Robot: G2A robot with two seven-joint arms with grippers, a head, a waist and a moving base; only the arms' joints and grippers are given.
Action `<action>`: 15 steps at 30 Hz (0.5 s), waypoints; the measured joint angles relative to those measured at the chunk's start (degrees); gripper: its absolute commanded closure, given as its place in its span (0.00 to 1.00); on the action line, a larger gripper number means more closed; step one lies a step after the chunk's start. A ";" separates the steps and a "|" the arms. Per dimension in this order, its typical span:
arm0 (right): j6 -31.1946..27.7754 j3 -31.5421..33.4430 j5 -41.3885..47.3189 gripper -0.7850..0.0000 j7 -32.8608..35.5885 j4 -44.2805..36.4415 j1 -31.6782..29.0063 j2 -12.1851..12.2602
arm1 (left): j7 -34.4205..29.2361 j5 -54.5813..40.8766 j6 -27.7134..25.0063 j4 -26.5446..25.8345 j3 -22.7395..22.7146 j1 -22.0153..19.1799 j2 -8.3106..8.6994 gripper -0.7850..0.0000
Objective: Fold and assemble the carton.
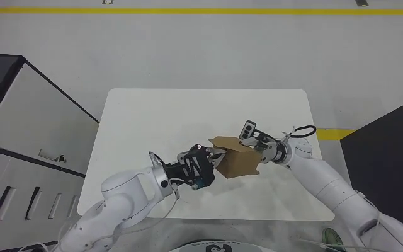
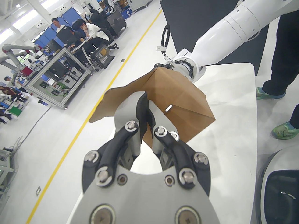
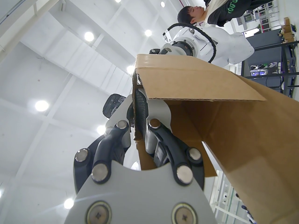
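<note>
Top view: my left tool [image 1: 217, 157] and my right tool [image 1: 255, 146] hold the brown carton [image 1: 236, 160] from opposite sides over the white table [image 1: 189, 113].

Left wrist view: my left tool is clamped on a carton flap. The small white label [image 2: 168, 108] on the carton is too small to read.

Right wrist view: my right tool is clamped on the edge of the carton wall.
</note>
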 measured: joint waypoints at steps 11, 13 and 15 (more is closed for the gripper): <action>0.30 -0.33 -0.43 1.00 0.00 0.04 0.20 -0.26 | -1.33 1.67 -0.31 -0.08 1.11 -0.70 -0.26 1.00; 0.36 -0.50 -0.48 1.00 0.00 -0.06 0.24 -0.34 | -1.53 2.08 -0.24 -0.07 1.47 -0.89 -0.33 1.00; 0.44 -0.63 -0.51 1.00 0.00 -0.04 0.29 -0.40 | -1.73 2.34 -0.22 0.02 1.74 -1.05 -0.40 1.00</action>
